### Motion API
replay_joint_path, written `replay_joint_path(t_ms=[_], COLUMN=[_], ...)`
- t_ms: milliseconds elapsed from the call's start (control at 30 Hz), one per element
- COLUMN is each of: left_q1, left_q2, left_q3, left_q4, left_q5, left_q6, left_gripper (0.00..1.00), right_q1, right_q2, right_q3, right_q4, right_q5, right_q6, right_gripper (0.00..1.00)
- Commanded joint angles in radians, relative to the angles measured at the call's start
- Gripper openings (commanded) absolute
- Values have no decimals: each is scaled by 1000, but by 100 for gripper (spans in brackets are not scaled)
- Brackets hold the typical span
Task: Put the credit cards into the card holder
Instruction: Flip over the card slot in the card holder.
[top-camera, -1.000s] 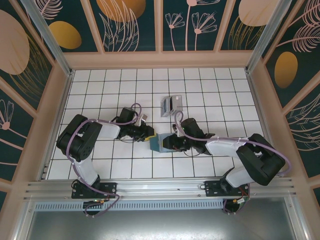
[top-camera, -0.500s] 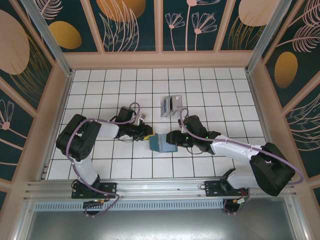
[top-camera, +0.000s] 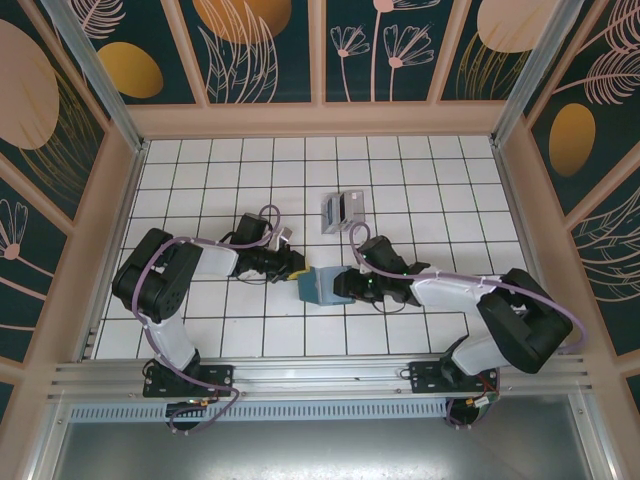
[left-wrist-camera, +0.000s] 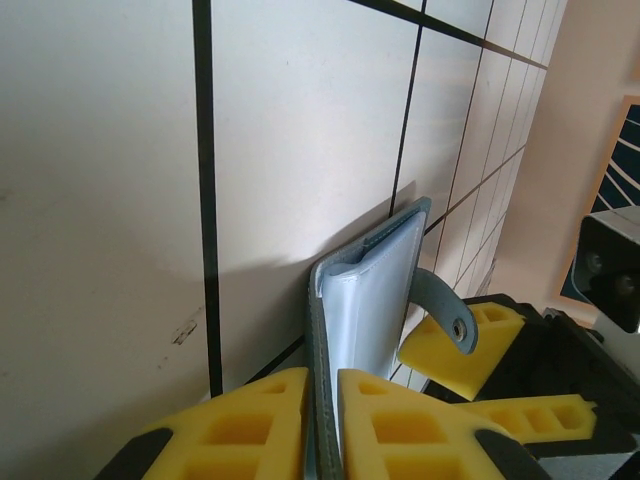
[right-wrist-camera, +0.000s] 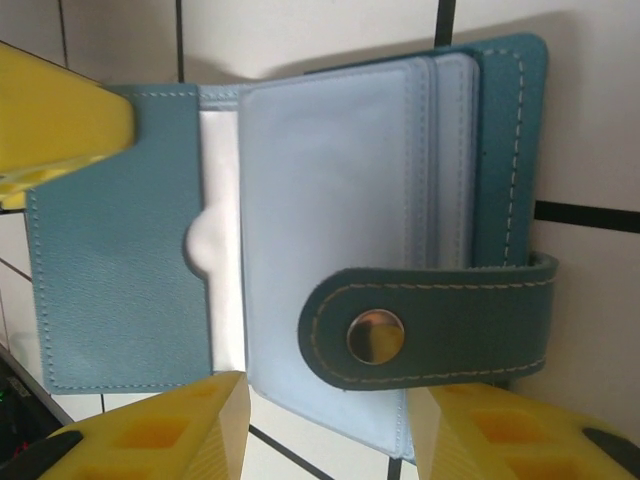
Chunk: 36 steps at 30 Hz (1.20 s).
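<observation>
Left gripper (top-camera: 297, 275) is clamped onto the left edge of the card holder (top-camera: 320, 287) in the top view, just below centre of the white tiled table (top-camera: 220, 180). Right gripper (top-camera: 345, 285) sits at the holder's opposite edge, so the teal wallet lies between the two, its long axis running left to right. Credit cards (top-camera: 342, 211) lie as a small grey cluster apart from it, a few tiles higher in the frame.

Over to the left wrist view: the yellow fingers (left-wrist-camera: 240, 420) pinch tight at bottom centre on the card holder (left-wrist-camera: 370, 290), seen edge-on, rising from the bottom towards mid-frame. Its strap (left-wrist-camera: 440, 300) curls off to the right, touching one of the right arm's fingers (left-wrist-camera: 460, 345).

Now the right wrist view: the card holder (right-wrist-camera: 330, 200) lies spread open, long axis across the frame, pale pockets facing the camera. The strap reaches leftward along the lower right, ending in a metal snap (right-wrist-camera: 375, 336). The right gripper's fingers (right-wrist-camera: 170, 430) stand well apart at the bottom, gripping nothing.
</observation>
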Motion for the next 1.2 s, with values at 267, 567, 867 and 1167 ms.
replay_joint_path(t_ms=[267, 567, 867, 1167], left_q1=[5, 4, 4, 5], left_q2=[-5, -16, -18, -28], left_q3=[-14, -30, -34, -36], left_q4=[26, 32, 35, 36], left_q5=[17, 13, 12, 11], left_q6=[-3, -9, -10, -11], left_gripper=[16, 15, 16, 17], right_q1=[47, 53, 53, 60], right_q2=[48, 40, -6, 11], right_q3=[17, 24, 39, 52], right_q4=[25, 50, 20, 33], right_q5=[-1, -4, 13, -1], right_q6=[1, 15, -1, 4], right_gripper=[44, 41, 40, 33])
